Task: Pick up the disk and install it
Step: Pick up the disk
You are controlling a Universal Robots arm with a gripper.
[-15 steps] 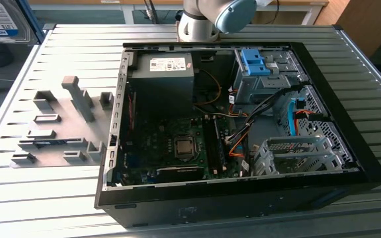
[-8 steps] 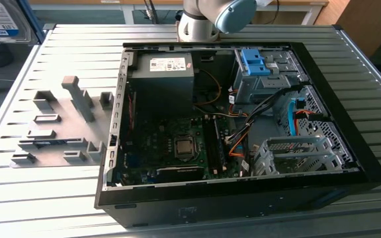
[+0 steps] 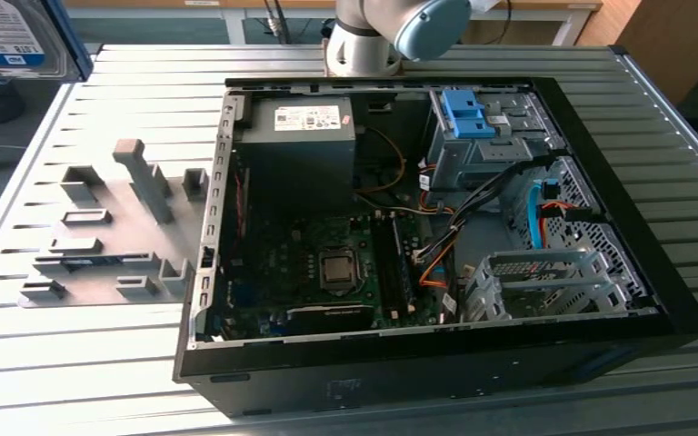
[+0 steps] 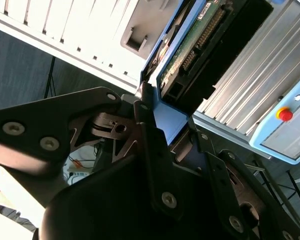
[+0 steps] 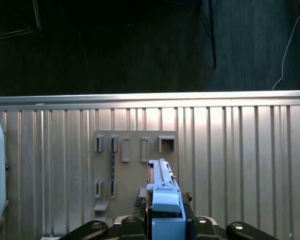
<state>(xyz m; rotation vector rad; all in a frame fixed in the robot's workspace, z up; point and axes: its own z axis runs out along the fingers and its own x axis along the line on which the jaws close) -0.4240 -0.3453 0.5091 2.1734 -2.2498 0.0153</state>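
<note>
Ribbed metal worktop (image 3: 83, 363) carried an open computer case (image 3: 446, 381) and, beside it, a grey slotted fixture plate (image 3: 113, 232). The disk (image 3: 4, 36) hung in the air at the exterior view's left, well apart from the case; the first wrist view put it above the plate. Gripper (image 5: 166, 222) had its fingers (image 4: 145, 130) clenched on the disk's blue frame. Step judged: carrying. Done well, that probably needed a square, firm hold and height enough to clear the case wall and loose cables (image 3: 494, 186).
</note>
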